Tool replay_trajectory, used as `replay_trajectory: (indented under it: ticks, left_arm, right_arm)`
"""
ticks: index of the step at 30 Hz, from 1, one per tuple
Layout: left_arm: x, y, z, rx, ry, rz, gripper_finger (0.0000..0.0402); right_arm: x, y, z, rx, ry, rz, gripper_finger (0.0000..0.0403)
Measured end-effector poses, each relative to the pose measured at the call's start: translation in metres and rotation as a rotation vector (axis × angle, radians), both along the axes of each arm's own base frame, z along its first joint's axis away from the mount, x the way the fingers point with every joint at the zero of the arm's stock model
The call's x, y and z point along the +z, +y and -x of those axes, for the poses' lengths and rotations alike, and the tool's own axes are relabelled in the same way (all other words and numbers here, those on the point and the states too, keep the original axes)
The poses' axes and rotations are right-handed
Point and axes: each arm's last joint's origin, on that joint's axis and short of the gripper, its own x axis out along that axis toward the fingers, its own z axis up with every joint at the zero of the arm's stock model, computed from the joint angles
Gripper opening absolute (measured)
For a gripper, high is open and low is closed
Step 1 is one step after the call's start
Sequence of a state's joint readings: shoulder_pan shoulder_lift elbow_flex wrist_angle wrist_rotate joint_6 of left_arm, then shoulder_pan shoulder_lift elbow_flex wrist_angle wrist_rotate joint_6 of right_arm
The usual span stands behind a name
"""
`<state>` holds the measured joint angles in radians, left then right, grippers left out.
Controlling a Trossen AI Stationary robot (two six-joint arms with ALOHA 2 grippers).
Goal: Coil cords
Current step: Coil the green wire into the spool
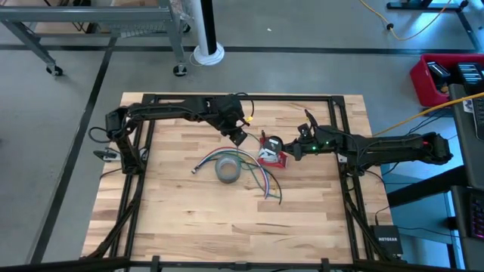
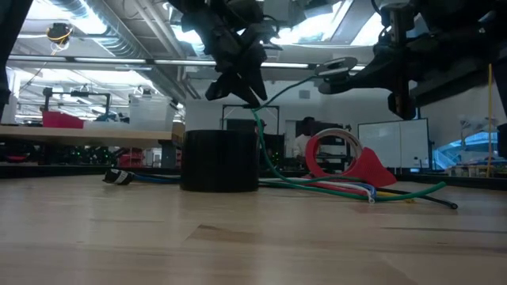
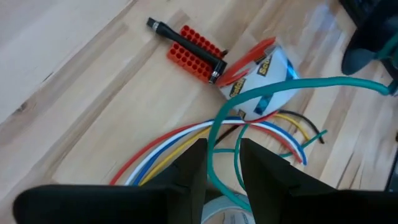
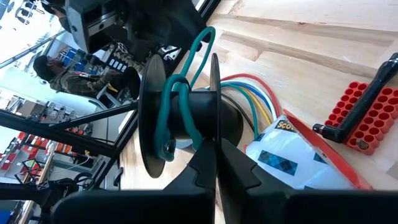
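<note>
— Above mid-table, which step is shown?
— Winding, by judgement: the right gripper (image 4: 216, 163) clamps a black spool (image 4: 186, 115); the green cord (image 3: 273, 87) is wrapped on its hub.
— And the left gripper (image 3: 217, 165)?
— Its fingers are part open around the cord's span — next, another turn under tension.
</note>
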<state>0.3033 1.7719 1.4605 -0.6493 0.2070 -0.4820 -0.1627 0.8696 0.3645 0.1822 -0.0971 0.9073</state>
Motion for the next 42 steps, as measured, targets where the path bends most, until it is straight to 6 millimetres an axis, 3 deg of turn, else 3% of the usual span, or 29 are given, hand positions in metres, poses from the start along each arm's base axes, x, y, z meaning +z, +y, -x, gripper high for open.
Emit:
replay_trajectory:
  ticks: [42]
  left_arm:
    - [-0.013,-0.017,-0.010,0.028,0.093,-0.200,0.0085]
  right_arm:
    - [0.004,0.001,-0.001,0.026,-0.043,-0.002,0.0003]
